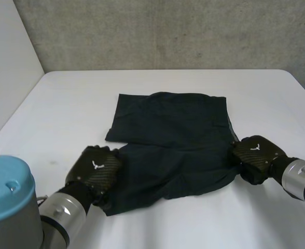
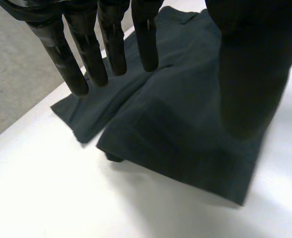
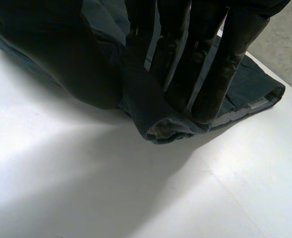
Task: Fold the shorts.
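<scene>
At the near left corner of the dark shorts (image 1: 173, 129), our left robot hand (image 1: 96, 168) sits over the cloth, its fingers (image 2: 113, 49) straight and spread, gripping nothing. At the shorts' right edge we see the right robot hand (image 1: 255, 154), its thumb and fingers (image 3: 225, 64) pinching a bunched fold of fabric. Beyond both hands the shorts lie spread on the white counter (image 1: 64, 104), with a grey concrete wall (image 1: 168, 31) behind.

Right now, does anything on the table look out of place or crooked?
Only one thing: the shorts are bunched into a raised ridge at the edge where the right hand pinches them. The rest lies fairly flat, the left hand on a near corner.
</scene>
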{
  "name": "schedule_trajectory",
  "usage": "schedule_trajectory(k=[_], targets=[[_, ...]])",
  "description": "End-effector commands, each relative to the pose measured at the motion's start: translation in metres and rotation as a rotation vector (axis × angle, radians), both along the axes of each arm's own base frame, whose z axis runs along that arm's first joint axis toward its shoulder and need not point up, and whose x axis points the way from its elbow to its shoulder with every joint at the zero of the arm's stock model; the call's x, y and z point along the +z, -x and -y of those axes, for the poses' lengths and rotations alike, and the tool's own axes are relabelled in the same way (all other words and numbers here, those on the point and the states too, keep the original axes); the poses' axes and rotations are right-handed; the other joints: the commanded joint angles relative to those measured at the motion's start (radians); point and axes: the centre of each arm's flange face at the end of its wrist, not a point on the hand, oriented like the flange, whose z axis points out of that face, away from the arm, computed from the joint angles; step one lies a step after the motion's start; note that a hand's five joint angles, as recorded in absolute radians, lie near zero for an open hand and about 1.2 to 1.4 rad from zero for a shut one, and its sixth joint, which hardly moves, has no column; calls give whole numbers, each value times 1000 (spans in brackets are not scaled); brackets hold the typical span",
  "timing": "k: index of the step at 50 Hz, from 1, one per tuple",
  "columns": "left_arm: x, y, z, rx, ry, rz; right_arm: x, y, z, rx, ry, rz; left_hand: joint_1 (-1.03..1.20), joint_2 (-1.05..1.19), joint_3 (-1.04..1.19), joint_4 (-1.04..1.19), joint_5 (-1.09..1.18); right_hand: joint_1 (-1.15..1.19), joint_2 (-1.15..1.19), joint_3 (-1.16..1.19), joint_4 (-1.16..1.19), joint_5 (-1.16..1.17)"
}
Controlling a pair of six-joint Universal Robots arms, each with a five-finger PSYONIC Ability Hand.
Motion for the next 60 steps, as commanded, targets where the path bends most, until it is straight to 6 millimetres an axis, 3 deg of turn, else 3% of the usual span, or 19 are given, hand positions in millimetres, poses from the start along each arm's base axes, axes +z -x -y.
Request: schedule_trajectory(k=[1, 11, 17, 21, 23, 28, 32, 38, 44, 47, 51, 54, 60], targets=[[-16, 8, -18, -56, -40, 35, -2, -1, -1, 4, -3, -4, -2, 5, 0, 14, 15, 435, 223, 209, 208, 239], [-51, 11, -6, 11, -81, 115, -5, -1, -4, 3, -12, -4, 1, 8, 2, 16, 18, 435, 223, 209, 208, 239], [-59, 18, 6, 30, -36, 86, -7, 0, -2, -2, -3, -4, 107, 113, 108, 122, 123, 435, 223, 209, 208, 239], [-61, 20, 18, 49, -1, 55, -7, 1, -2, -4, -3, -4, 473, 479, 474, 488, 489, 435, 223, 209, 208, 239], [-60, 19, 23, 60, 9, 47, -7, 0, -2, -5, -1, -6, 913, 919, 914, 928, 929, 435, 223, 209, 208, 239], [-55, 18, 25, 65, 21, 46, -8, 1, -4, -11, -11, -14, 949, 956, 950, 964, 966, 435, 223, 209, 208, 239], [-28, 8, 13, 54, 40, 65, -4, 1, -12, -14, -34, -34, 949, 956, 950, 964, 966, 435, 223, 209, 208, 239], [4, -23, -25, -7, -26, 254, 26, 5, -44, 28, -97, -127, 949, 956, 950, 964, 966, 435, 223, 209, 208, 239], [21, -52, -59, -61, -134, 402, 46, 12, -87, 192, -270, -319, 949, 956, 950, 964, 966, 435, 223, 209, 208, 239], [28, -55, -63, -94, -133, 413, 56, 13, -93, 251, -287, -365, 949, 956, 950, 964, 966, 435, 223, 209, 208, 239], [36, -48, -38, -67, -48, 355, 66, 9, -71, 179, -192, -301, 949, 956, 950, 964, 966, 435, 223, 209, 208, 239], [37, -32, -5, -43, 50, 295, 64, 7, -54, 115, -171, -232, 949, 956, 950, 964, 966, 435, 223, 209, 208, 239], [26, 16, 72, -12, 220, 197, 44, -7, 2, 16, -118, -164, 949, 956, 950, 964, 966, 435, 223, 209, 208, 239]])
